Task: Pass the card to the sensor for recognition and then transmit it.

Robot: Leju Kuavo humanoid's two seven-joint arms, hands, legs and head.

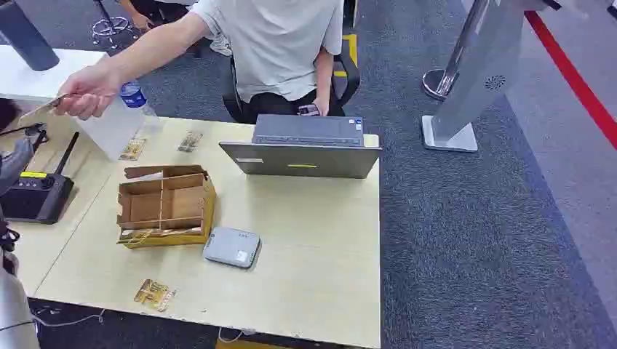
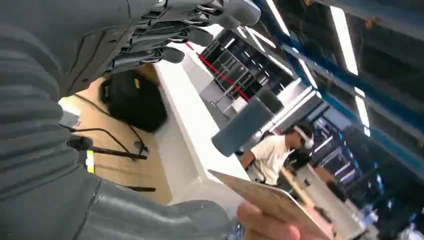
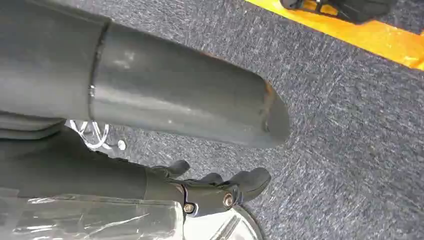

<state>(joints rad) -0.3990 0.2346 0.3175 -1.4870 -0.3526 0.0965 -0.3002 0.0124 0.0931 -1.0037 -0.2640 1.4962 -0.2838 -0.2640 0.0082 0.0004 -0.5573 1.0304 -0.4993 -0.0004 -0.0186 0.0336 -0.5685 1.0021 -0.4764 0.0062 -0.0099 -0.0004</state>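
Observation:
A person seated behind the table reaches far to the left and holds a tan card (image 1: 45, 106) out in their fingers. In the left wrist view the card (image 2: 272, 202) hangs just beyond my left hand (image 2: 165, 115), whose fingers (image 2: 175, 30) and thumb (image 2: 155, 217) are spread apart around nothing. My left hand (image 1: 14, 161) also shows at the table's left edge, just below the card. The grey sensor box (image 1: 232, 247) lies flat near the table's middle front. My right hand (image 3: 200, 150) hangs over the grey carpet and holds nothing.
A cardboard divider box (image 1: 166, 207) stands beside the sensor, with a laptop (image 1: 302, 151) behind it. Loose cards (image 1: 154, 294) lie on the table, and a water bottle (image 1: 135, 103) and a black radio unit (image 1: 36, 193) sit at the left. A silver stand (image 1: 466, 94) rises at the right.

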